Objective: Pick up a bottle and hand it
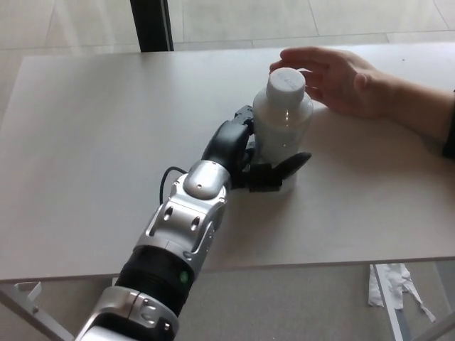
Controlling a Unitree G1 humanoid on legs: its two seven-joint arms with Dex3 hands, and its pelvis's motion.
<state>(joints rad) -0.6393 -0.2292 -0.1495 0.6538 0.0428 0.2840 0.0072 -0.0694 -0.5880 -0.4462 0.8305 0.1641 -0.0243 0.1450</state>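
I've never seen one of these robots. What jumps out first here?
A silver-and-black arm reaches in from the lower left, its left hand open against a white bottle near the middle of a pale table. Just behind the bottle, a person's hand rests on the table by the cap.

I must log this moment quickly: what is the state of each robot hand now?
Left hand: open against the bottle, thumb across its front.
Right hand: not in view.
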